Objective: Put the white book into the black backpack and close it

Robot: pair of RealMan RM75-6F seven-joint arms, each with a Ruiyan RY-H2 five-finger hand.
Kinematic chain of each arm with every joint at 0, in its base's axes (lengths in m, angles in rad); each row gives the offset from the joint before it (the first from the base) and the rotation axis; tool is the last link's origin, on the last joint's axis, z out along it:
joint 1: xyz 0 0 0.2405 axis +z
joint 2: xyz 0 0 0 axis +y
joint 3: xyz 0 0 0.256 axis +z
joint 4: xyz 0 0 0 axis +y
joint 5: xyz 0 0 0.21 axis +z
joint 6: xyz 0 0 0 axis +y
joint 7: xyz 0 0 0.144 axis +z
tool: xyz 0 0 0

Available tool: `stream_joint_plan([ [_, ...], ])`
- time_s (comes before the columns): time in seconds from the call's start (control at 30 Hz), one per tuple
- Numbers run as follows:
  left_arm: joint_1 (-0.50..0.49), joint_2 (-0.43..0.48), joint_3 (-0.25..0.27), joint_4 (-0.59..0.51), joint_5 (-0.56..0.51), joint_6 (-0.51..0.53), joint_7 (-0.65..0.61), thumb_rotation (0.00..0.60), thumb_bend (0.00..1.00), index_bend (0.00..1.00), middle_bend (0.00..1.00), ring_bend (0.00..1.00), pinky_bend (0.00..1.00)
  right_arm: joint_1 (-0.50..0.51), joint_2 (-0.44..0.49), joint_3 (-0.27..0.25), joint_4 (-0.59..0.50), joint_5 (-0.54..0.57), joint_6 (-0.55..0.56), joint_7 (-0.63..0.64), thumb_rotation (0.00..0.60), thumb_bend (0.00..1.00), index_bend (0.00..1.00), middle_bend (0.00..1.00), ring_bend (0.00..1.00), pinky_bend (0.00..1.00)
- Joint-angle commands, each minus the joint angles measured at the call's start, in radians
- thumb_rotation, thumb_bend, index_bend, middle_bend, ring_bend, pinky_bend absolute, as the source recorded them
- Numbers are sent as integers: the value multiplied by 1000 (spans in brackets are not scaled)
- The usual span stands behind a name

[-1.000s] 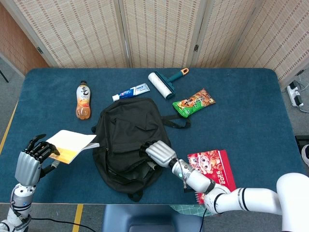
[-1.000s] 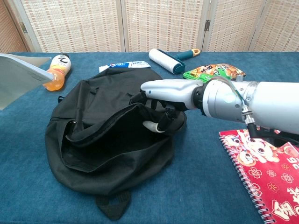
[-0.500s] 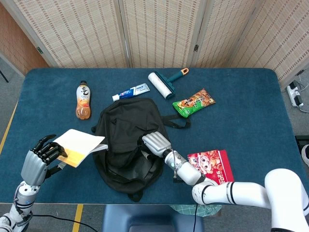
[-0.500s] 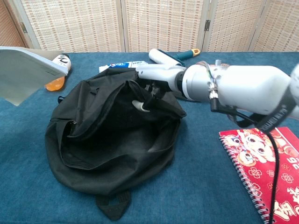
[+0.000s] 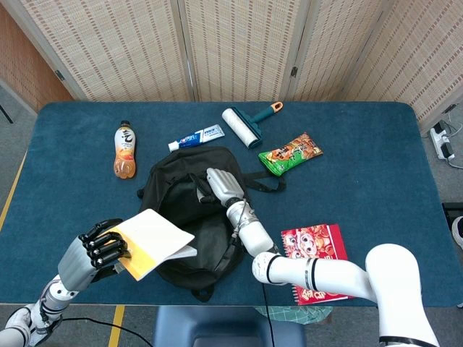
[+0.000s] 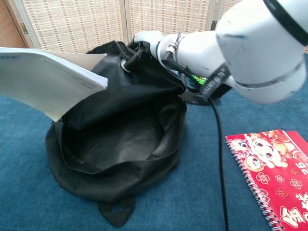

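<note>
The black backpack (image 5: 189, 217) lies in the middle of the table. My right hand (image 5: 221, 186) grips its upper flap and holds it lifted, so the mouth (image 6: 120, 144) gapes wide in the chest view. The same right hand (image 6: 144, 41) shows at the top of that view, pinching the fabric. My left hand (image 5: 101, 249) holds the white book (image 5: 153, 242) by its yellow-edged corner. The book (image 6: 48, 82) hangs tilted over the left rim of the open mouth, its leading corner above the opening.
A red spiral notebook (image 5: 318, 249) lies right of the backpack. Behind it stand an orange drink bottle (image 5: 124, 150), a toothpaste tube (image 5: 196, 137), a lint roller (image 5: 248, 123) and a green snack bag (image 5: 290, 154). The table's front edge (image 5: 217, 305) is near.
My right hand has lifted the backpack flap up and back, opening the mouth wide. My left hand has carried the white book rightward, from beside the backpack to over its left rim.
</note>
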Motion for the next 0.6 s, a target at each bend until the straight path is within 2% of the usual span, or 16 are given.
stream_joint_plan([
  [0.03,-25,-1,10,-22,28,-4,19,600,543,714,685,568,341,20,-21,32,13,14,19,17,600,704,717,417,312,397],
  [0.6,-108,3,33,-146,152,-28,127,600,540,716,691,569,342,90,-100,107,110,10,30,68,600,707,708,421,325,396],
])
